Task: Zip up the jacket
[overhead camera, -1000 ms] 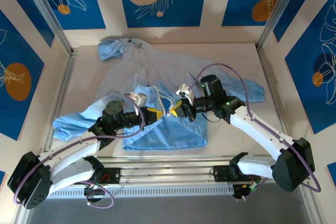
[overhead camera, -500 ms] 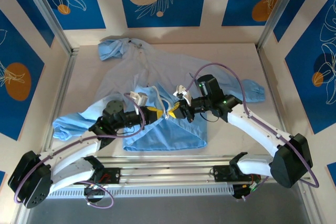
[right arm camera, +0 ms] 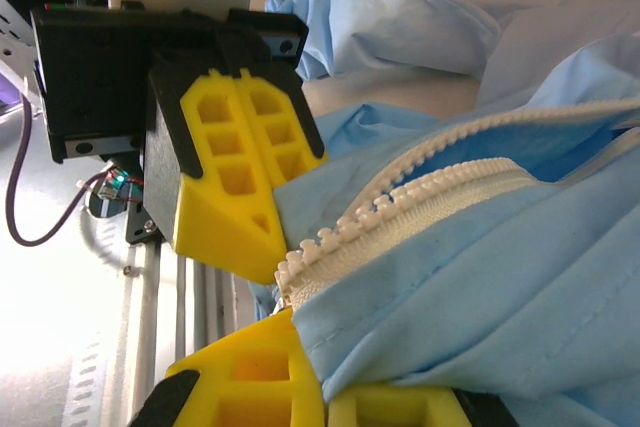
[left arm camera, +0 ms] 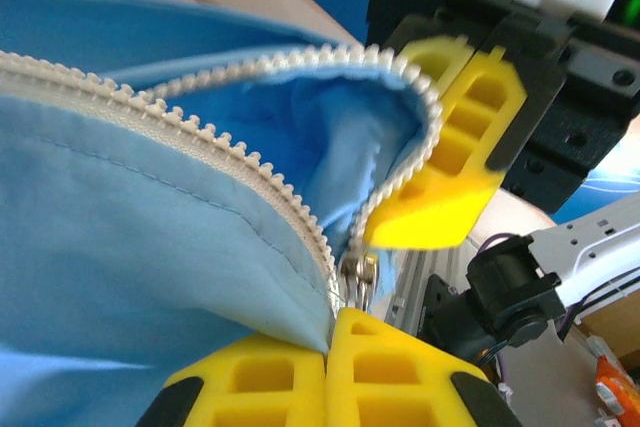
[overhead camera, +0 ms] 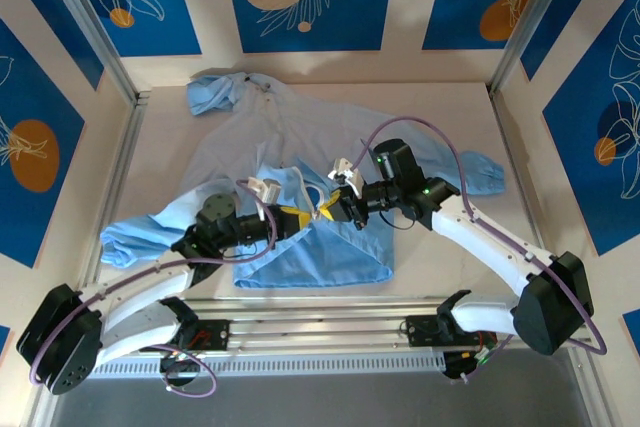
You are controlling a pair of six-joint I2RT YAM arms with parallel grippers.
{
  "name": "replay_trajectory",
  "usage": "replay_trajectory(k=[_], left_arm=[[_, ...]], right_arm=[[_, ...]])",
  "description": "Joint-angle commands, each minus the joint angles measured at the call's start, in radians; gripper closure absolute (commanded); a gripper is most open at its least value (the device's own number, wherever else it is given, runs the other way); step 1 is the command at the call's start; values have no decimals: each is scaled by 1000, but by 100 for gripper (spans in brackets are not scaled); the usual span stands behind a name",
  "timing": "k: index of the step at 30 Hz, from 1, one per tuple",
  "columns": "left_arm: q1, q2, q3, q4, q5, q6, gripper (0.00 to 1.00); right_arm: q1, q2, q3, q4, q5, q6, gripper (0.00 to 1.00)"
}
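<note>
Left gripper point(left arm camera: 330, 339), at the lower edge, yellow fingers point(left arm camera: 400, 377) pressed together on the jacket point(left arm camera: 130, 247) just below the metal slider point(left arm camera: 358, 277); whether they also pinch the slider's pull is unclear. Two rows of pale zipper teeth point(left arm camera: 262, 179) run in from the left towards the slider. Directly ahead, the right gripper point(left arm camera: 412, 209) is clamped over the upper toothed edge.

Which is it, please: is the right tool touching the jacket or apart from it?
Touching. The right wrist view shows the jacket, its blue fabric just below the zipper strip, pinched in the right tool between its closed yellow fingers.
</note>
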Motion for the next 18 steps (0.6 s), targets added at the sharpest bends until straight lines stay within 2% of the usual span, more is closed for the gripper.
replay_trajectory(k=[1,8,18], left_arm=[[7,-3,-8,60,29,-10,100],[7,-43,16,8,18,16,100],[7,-27,59,-8,18,33,100]], right_arm=[[5,-3,29,-2,9,-17,100],[-5,13,34,0,10,-41,100],[-25,65,92,-72,-77,-176,100]])
